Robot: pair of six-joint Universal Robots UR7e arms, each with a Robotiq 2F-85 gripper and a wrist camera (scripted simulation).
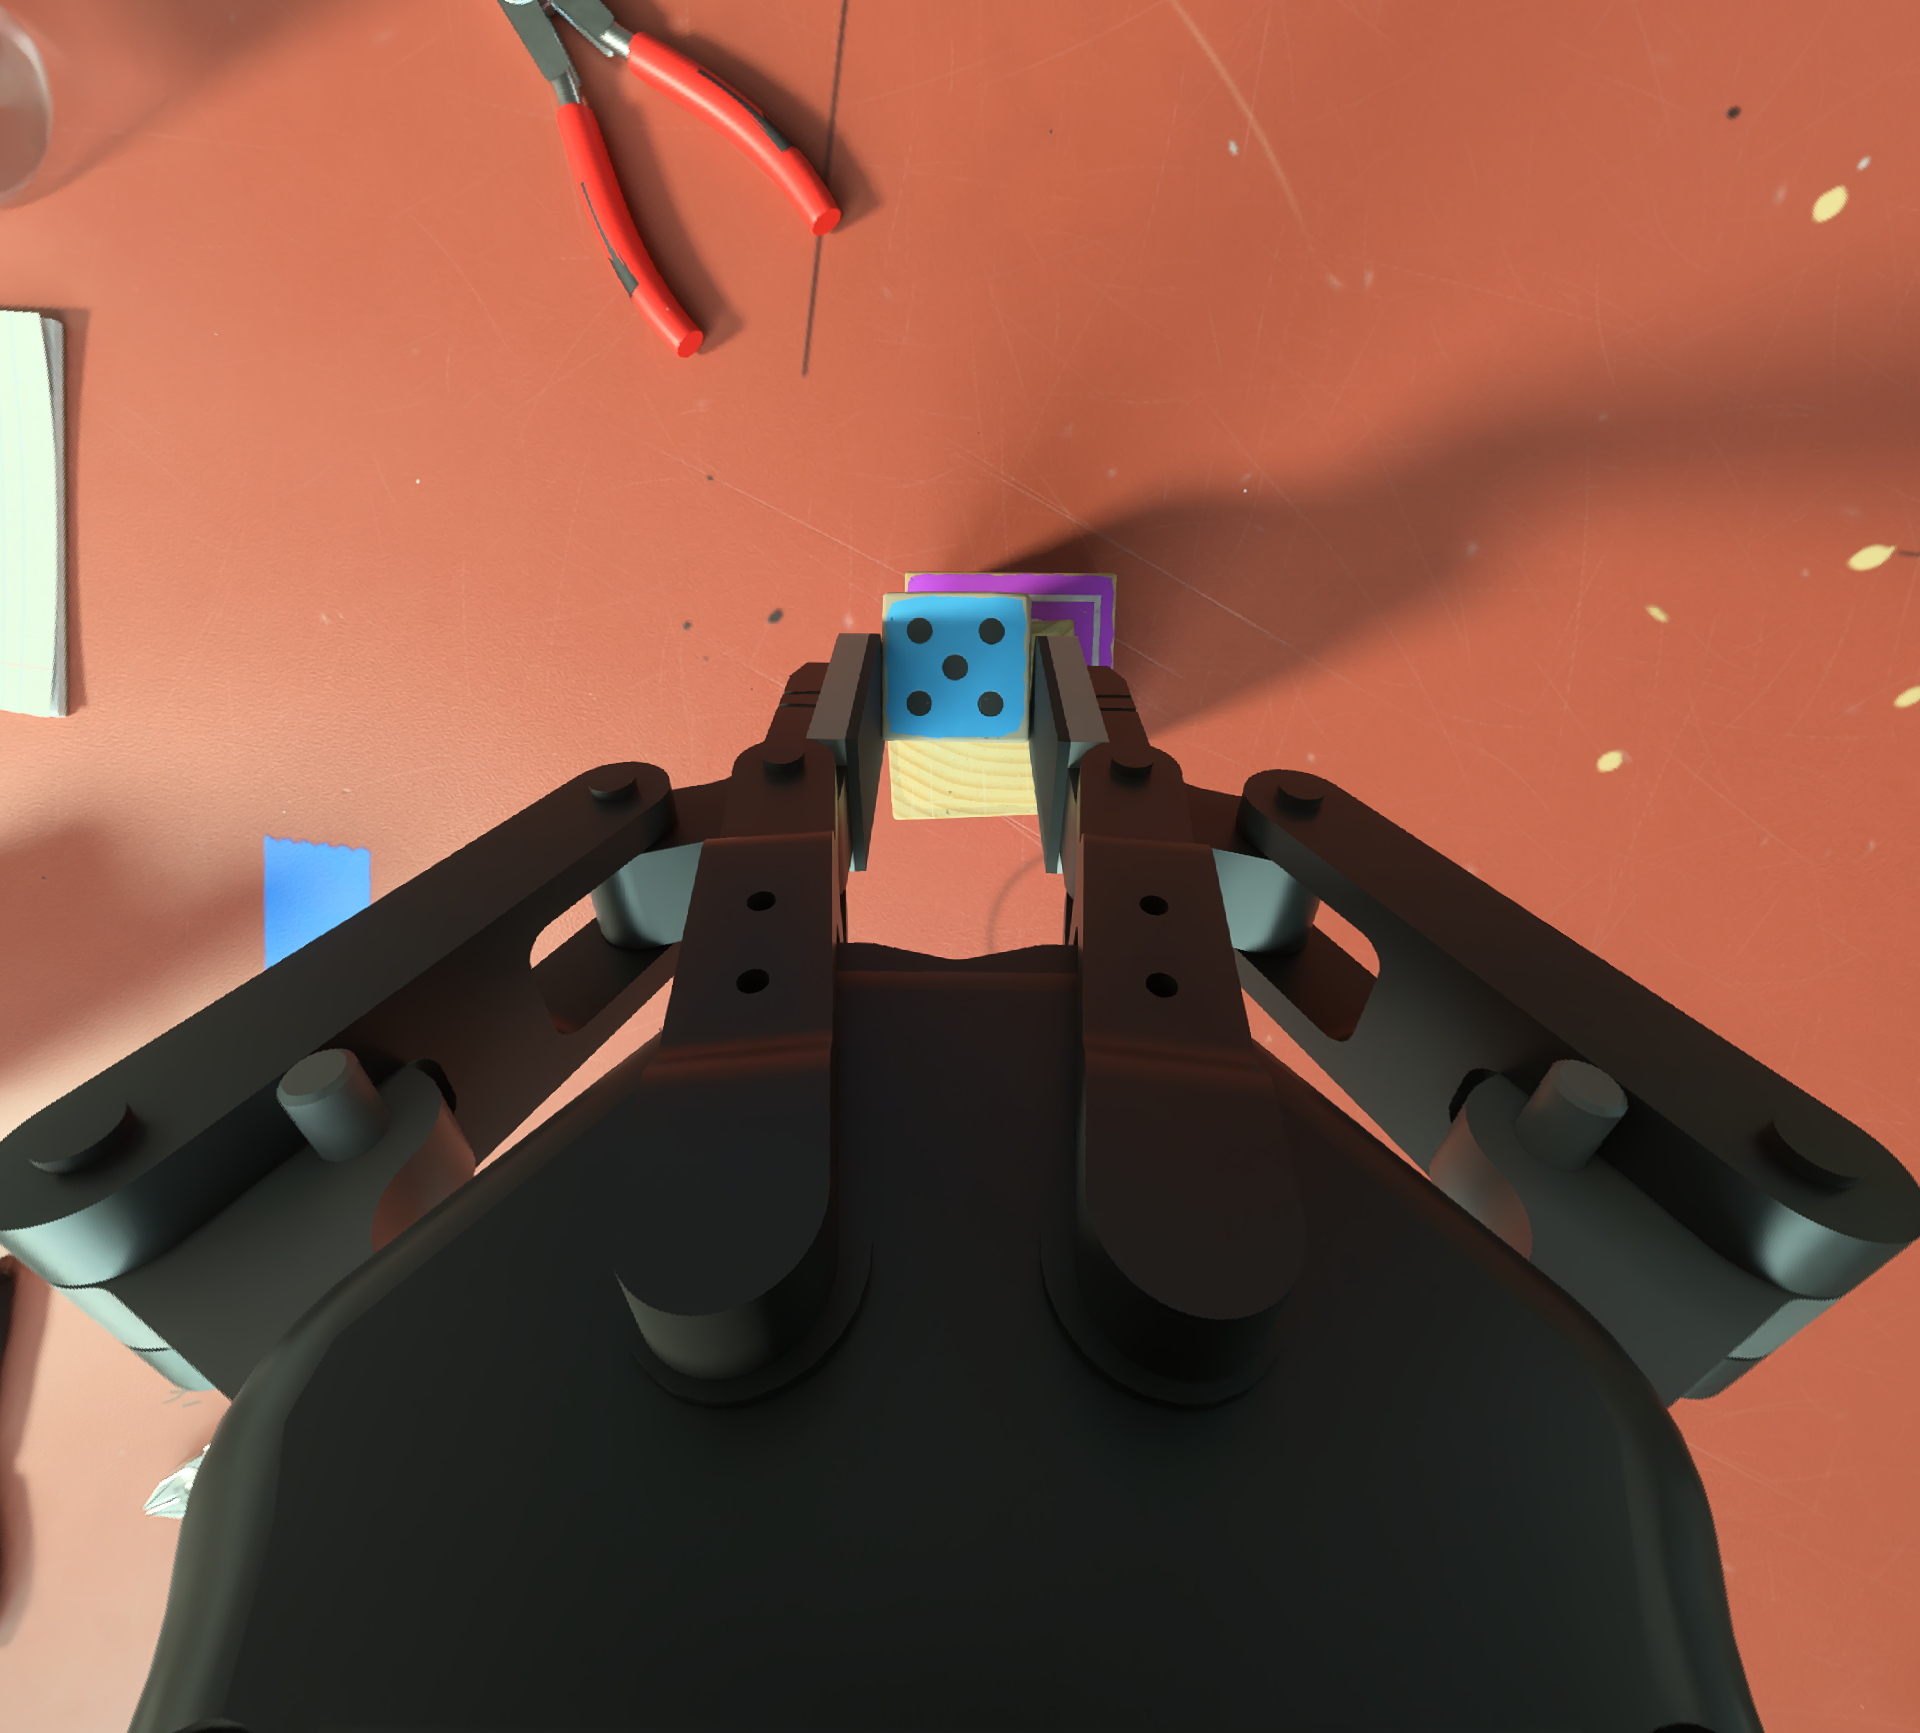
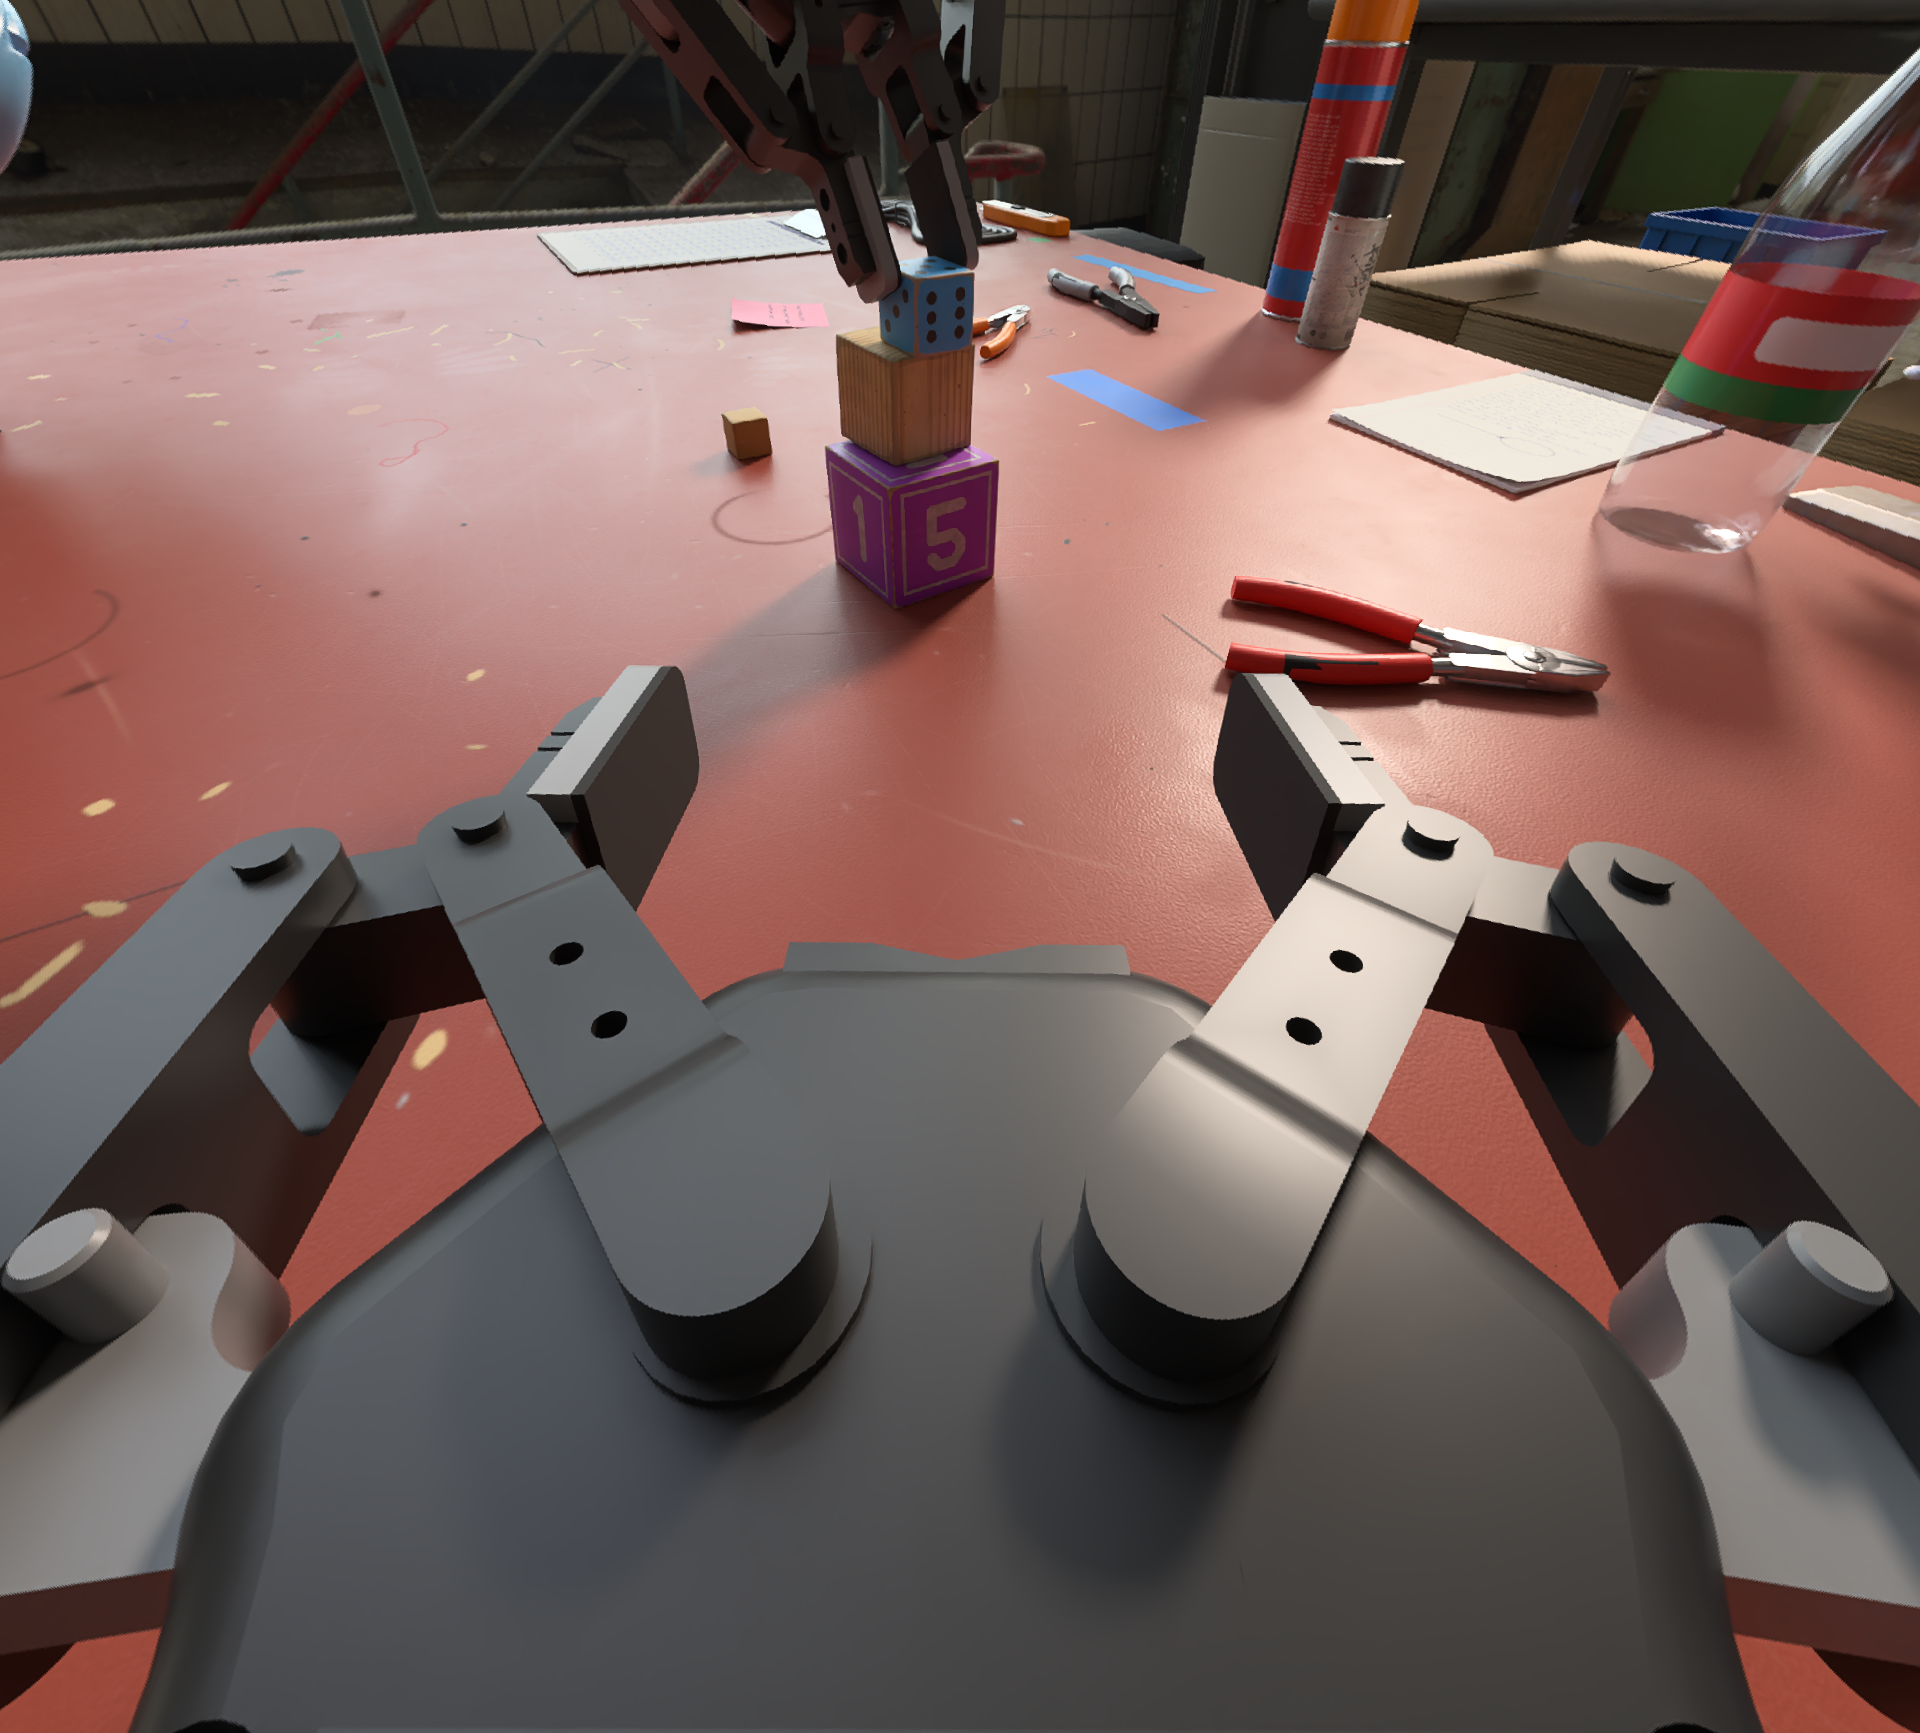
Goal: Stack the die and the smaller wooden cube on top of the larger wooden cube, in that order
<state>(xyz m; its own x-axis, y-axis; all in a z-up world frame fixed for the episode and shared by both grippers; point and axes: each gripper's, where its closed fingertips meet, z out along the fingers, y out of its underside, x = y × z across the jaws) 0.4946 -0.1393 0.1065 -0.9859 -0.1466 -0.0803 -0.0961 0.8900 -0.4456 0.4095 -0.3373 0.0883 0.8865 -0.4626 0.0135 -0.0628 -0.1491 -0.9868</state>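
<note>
Die (image 2: pixel 928 310) seated on larger wooden cube (image 2: pixel 906 397), left gripper (image 1: pixel 956 696) pinching it; smaller wooden cube (image 2: pixel 747 433) outstanding, far left; right gripper (image 2: pixel 956 764) wide, empty.

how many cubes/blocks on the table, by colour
Blue die: 1
Plain wooden cubes: 2, the larger in the stack and the small one on the table
Purple block: 1
Total: 4
</note>
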